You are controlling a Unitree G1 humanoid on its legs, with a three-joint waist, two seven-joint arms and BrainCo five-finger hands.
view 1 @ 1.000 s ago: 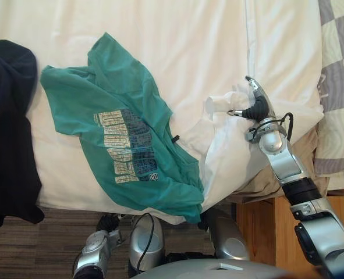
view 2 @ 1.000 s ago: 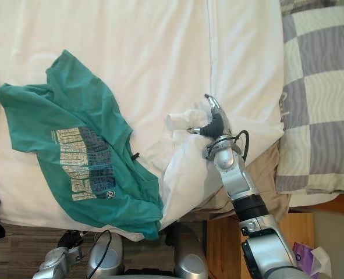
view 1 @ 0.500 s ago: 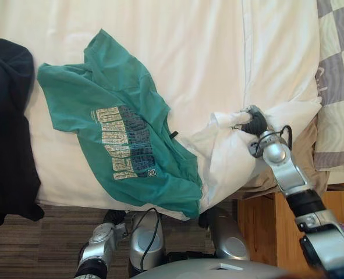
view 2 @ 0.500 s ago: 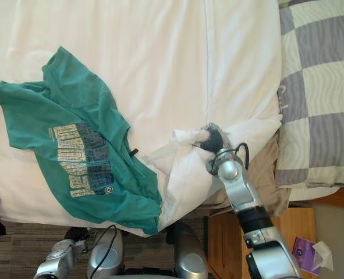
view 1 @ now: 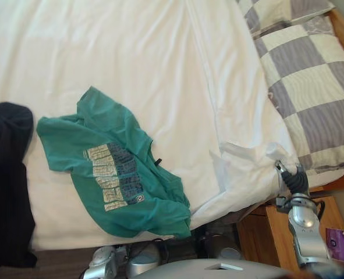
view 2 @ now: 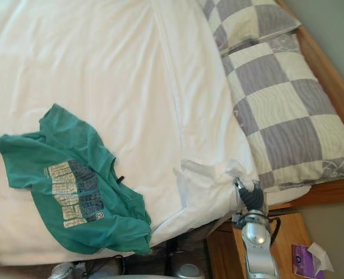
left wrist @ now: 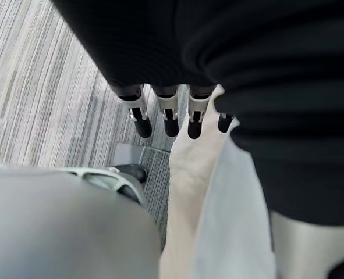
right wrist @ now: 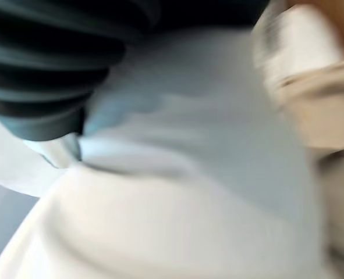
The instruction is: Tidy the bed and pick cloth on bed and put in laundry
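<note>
A teal printed T-shirt (view 1: 116, 174) lies crumpled on the white bed sheet (view 1: 131, 58) near the bed's front edge. A black garment (view 1: 6, 174) drapes over the bed's left side. My right hand (view 1: 292, 179) is at the bed's front right corner, fingers curled into a bunched flap of the white sheet (view 1: 247, 174), which is stretched toward the pillows. In the right wrist view white cloth (right wrist: 177, 192) lies right against the hand. My left hand (left wrist: 166, 119) hangs low beside the bed over the carpet, fingers straight and holding nothing.
Two grey-and-cream checked pillows (view 1: 311, 99) lie at the bed's right end against a wooden frame (view 2: 329, 87). A wooden nightstand (view 1: 276, 232) with a purple tissue pack (view 1: 339, 243) stands by my right arm. Striped grey carpet (left wrist: 43, 87) runs along the bed's front.
My right hand has pulled the sheet flap to the right, toward the pillows and bed corner. The camera has also shifted, bringing more of the pillows into view.
</note>
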